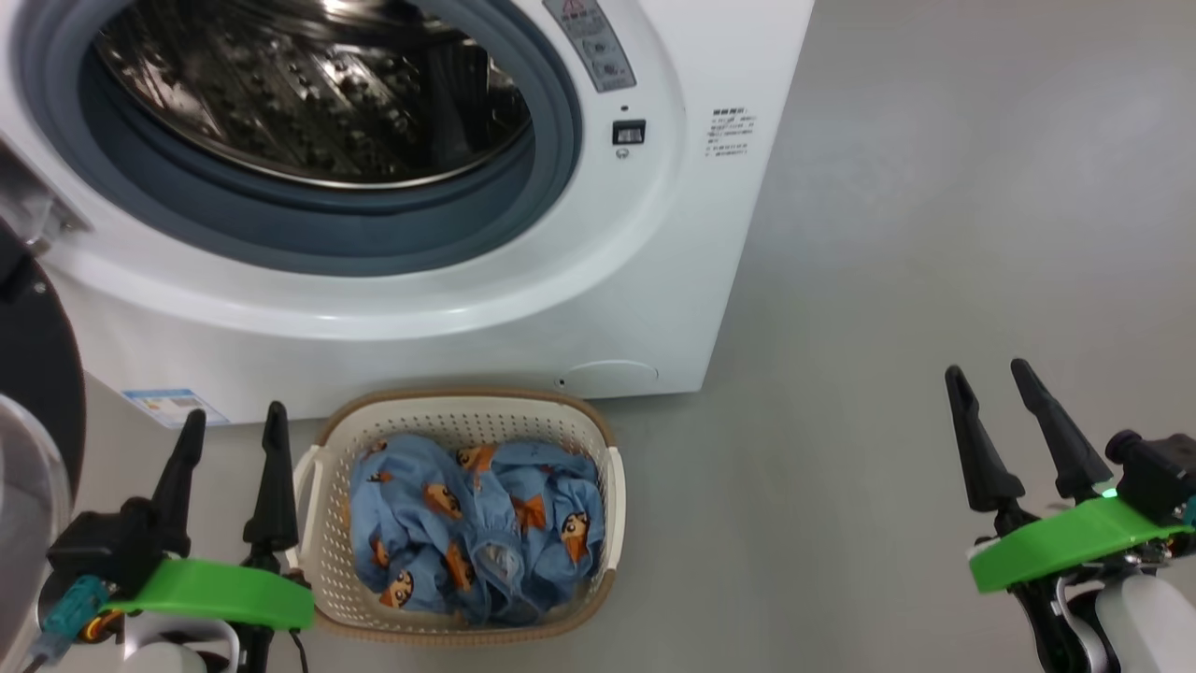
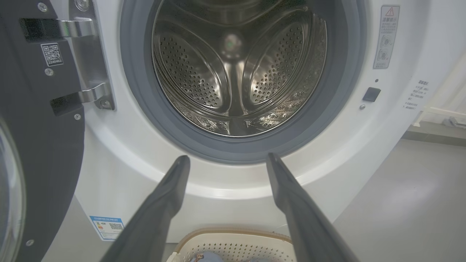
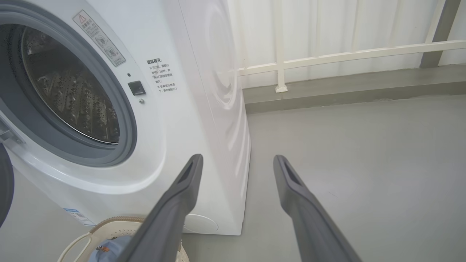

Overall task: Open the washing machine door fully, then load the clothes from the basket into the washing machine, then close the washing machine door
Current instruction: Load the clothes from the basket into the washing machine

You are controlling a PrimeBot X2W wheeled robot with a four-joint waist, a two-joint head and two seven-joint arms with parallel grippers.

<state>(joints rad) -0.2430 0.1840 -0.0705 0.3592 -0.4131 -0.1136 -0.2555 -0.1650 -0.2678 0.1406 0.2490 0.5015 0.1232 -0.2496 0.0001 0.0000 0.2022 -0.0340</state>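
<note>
The left hand (image 1: 234,416) and right hand (image 1: 987,370) gape empty. The washing machine door (image 1: 37,365) hangs wide left of the left hand, baring the drum (image 1: 308,84); the basket (image 1: 467,399) of clothes (image 1: 476,523) sits just right of it, ready for loading.

A smooth grey floor (image 1: 888,280) spreads out with a soft sheen. In the right wrist view a low grey ledge (image 3: 346,87) runs along its far edge. On the ledge stands a cream railing (image 3: 346,56), its upright ending in a small foot plate (image 3: 281,88). Behind it is a white pleated backdrop (image 3: 327,25) (curtain or panelling, hard to tell). A dark grey post (image 3: 435,32) rises at the upper right.
</note>
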